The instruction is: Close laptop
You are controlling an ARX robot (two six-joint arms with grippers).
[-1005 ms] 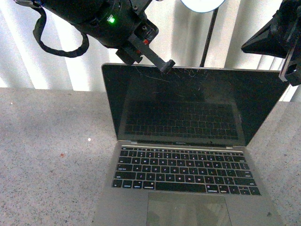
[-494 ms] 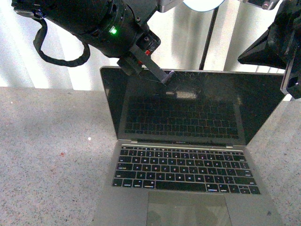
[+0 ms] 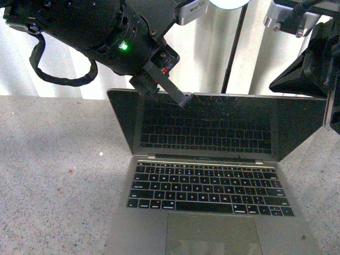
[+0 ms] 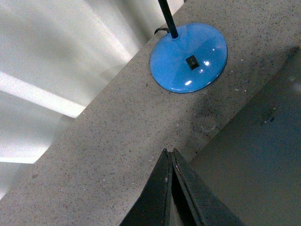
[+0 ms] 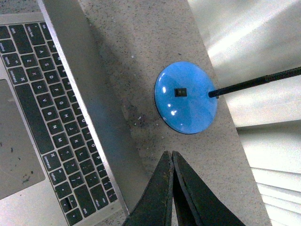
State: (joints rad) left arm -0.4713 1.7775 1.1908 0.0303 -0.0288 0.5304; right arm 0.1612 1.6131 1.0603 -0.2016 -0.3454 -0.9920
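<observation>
The silver-grey laptop (image 3: 212, 212) stands open on the speckled table, its black scratched screen (image 3: 212, 125) tilted toward me. My left gripper (image 3: 187, 100) is shut and empty, its tip against the lid's top edge, left of centre. In the left wrist view the shut fingers (image 4: 170, 155) point past the lid's grey back (image 4: 254, 155). My right gripper (image 5: 170, 155) is shut and empty, held behind the lid's right end; its arm (image 3: 313, 64) shows at the upper right of the front view. The keyboard (image 5: 51, 117) and lid edge show in the right wrist view.
A lamp with a round blue base (image 4: 189, 57) and a black stem stands on the table behind the laptop; it also shows in the right wrist view (image 5: 186, 103). White curtains hang at the back. The grey table (image 3: 53, 175) extends to the left.
The left gripper has moved down and slightly left on the lid's top edge. The lid has tilted forward and its top edge sits lower. The right arm has come down a little.
</observation>
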